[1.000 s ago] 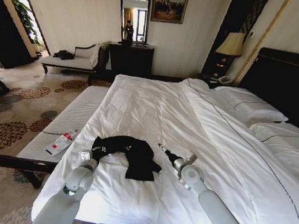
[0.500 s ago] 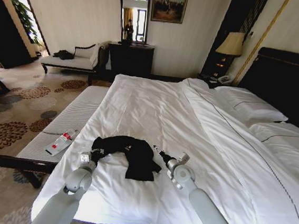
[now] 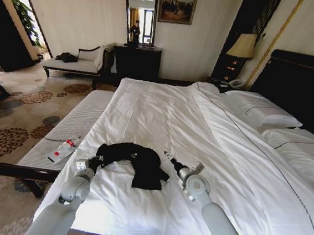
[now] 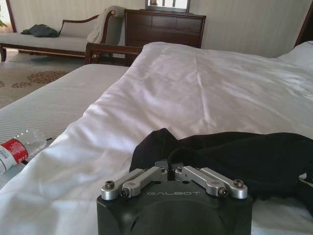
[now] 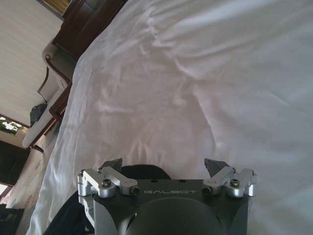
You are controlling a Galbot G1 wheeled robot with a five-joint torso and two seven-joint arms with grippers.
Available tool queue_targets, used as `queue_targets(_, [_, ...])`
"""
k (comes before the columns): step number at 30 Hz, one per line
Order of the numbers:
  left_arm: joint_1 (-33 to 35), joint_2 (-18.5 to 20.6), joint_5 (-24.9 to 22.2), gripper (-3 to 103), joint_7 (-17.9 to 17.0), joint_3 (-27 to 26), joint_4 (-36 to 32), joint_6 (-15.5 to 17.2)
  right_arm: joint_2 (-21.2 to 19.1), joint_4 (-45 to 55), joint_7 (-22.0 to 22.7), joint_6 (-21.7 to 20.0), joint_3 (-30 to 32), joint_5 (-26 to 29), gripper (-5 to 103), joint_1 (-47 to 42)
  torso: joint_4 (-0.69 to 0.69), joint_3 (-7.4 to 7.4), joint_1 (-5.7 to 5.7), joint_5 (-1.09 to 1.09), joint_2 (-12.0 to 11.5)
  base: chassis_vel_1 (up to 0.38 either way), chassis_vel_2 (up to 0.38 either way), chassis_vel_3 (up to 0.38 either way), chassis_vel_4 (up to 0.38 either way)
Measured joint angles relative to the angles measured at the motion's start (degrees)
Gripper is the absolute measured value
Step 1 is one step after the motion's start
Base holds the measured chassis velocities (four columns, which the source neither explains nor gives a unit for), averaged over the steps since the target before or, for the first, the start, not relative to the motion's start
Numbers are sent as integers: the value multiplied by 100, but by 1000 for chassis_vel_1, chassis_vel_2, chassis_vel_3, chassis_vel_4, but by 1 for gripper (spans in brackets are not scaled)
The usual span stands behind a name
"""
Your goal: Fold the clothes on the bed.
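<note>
While the crumpled black soft-fabric T-shirt [image 3: 136,161] lies bunched near the foot edge of the large white-sheeted bed [image 3: 168,113], the left gripper [image 3: 95,161] has its jaws clenched on the shirt's left end — the right gripper [image 3: 168,157] hovers just beside the other end, jaws released. To fold well, I judge the right should pinch a clear hem — then both draw the cloth flat before creasing.

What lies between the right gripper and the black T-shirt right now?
Only bare white bed sheet. In the head view the right gripper hovers open just beside the black T-shirt, not touching it. The left gripper is shut on the shirt's opposite edge.
</note>
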Motion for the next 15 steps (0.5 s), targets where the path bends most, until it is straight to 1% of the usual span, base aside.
queue_targets(1, [0,0,0,2,0,0,0,0,0,0,0,0,0,0,96,0,0,0,0,0,0,0,0,0,0])
queue_targets(2, [19,-16,16,2,-1,-9,-3,-1,22,108,145,-50,-72,15,96,-33,0,0,0,-1,0,0,0,0,0])
queue_targets(3, [22,-26,29,2,-1,-11,-2,-3,35,154,190,-68,-112,25,87,-47,0,0,0,-1,0,0,0,0,0])
queue_targets(4, [23,-51,54,2,-2,-12,-1,-7,62,203,231,-85,-175,31,84,-65,-1,0,0,0,0,0,0,0,0])
queue_targets(6, [22,-69,70,2,-5,-12,2,-8,92,219,245,-89,-230,31,84,-70,-1,0,0,-1,0,0,0,0,0])
queue_targets(11, [21,-112,115,2,-26,-12,14,-1,231,39,231,-92,-400,64,77,78,-1,0,0,0,0,0,0,0,0])
queue_targets(15, [13,-99,127,2,-29,-21,36,8,288,-82,219,-91,-464,112,76,192,-1,0,0,0,0,0,0,0,0])
